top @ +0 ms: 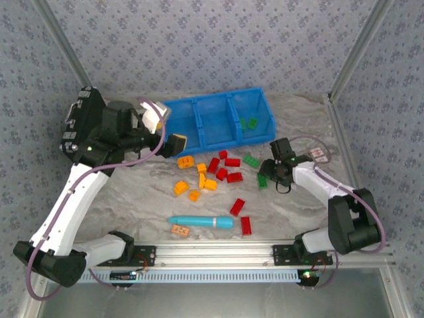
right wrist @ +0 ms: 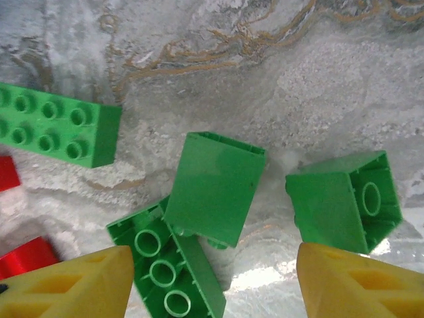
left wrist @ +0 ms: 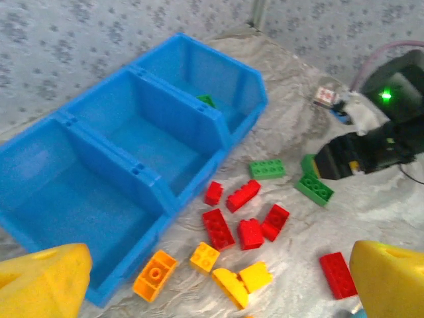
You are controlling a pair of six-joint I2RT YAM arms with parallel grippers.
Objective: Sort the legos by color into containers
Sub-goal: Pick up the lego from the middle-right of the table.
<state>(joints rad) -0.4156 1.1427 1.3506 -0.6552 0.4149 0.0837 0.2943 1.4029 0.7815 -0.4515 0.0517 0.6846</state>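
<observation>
Right wrist view cuts off its yellow fingers (right wrist: 73, 285) at the bottom edge and two red legos (right wrist: 23, 258) at the left. Four green legos (right wrist: 215, 189) lie jumbled between and just beyond the right gripper (right wrist: 212, 291), whose jaws stand apart, clamping nothing. Farther off, the left gripper (left wrist: 218, 278) hangs wide open and empty, loose legos (left wrist: 218, 228) beyond it beside the blue containers (left wrist: 99, 89), a green brick (left wrist: 207, 101) half hidden in the end compartment.

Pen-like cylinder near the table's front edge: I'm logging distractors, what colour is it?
The cylinder is cyan, best seen in the top external view.
</observation>
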